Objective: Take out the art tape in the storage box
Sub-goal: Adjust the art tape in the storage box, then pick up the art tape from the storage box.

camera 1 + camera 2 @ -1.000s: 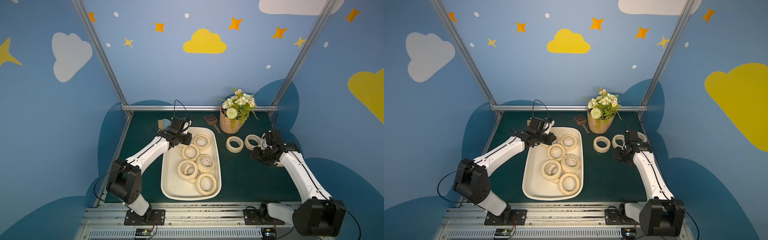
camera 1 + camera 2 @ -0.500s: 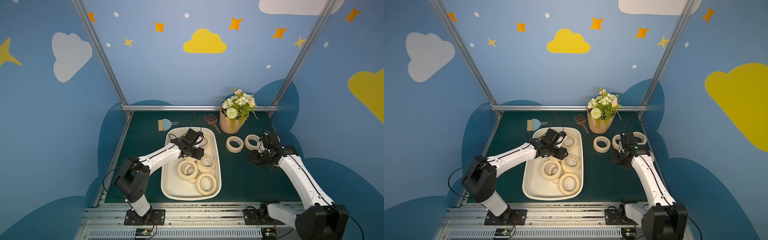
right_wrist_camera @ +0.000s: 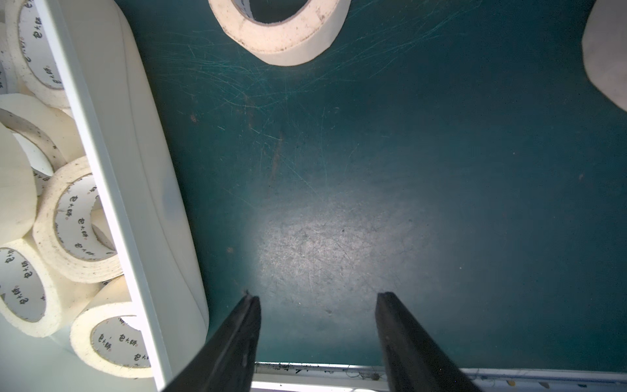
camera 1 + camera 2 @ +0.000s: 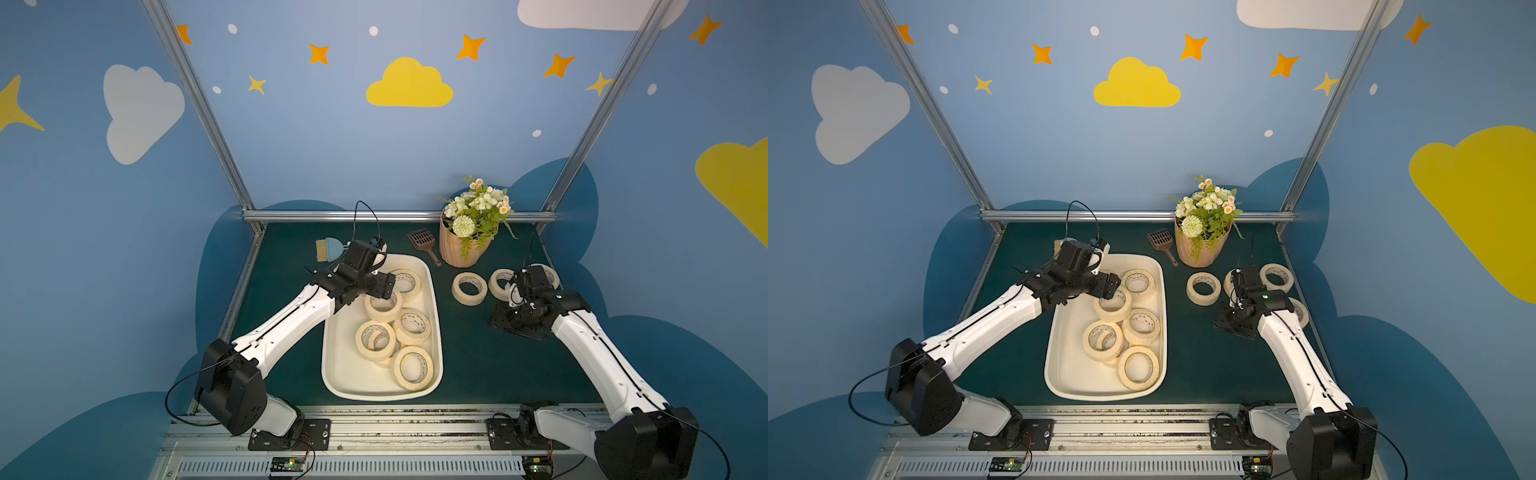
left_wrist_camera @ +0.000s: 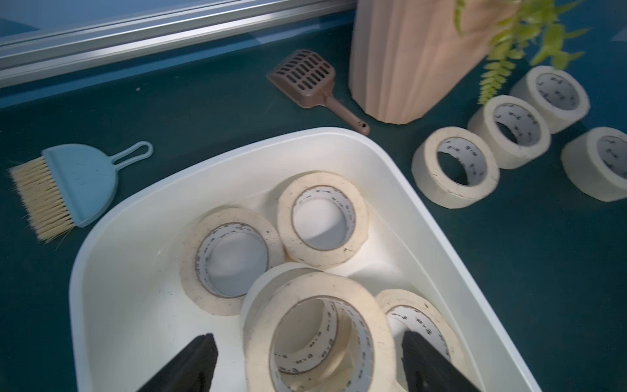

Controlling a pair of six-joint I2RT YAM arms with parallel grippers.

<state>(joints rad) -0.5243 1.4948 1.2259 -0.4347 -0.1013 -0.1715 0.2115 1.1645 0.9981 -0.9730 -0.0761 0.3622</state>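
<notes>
Tape roll (image 5: 322,283) in the box (image 5: 112,271) looked next for grabbing: left gripper (image 5: 307,339) had just swung in, spread wide around it. Right gripper (image 3: 317,298), part-spread, held nothing.

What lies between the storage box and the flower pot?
The brown scoop, handle end in the gap between storage box and flower pot; seen in left wrist view.

storage box (image 4: 345,370): shallow cream-white tub with rounded corners, level on the green tabletop (image 4: 469,353).
art tape (image 4: 413,368): beige rolls with white printed cores; several inside the box, flat or leaning together.
outside rolls (image 4: 469,289): four, flat on the tabletop right of the box.
</notes>
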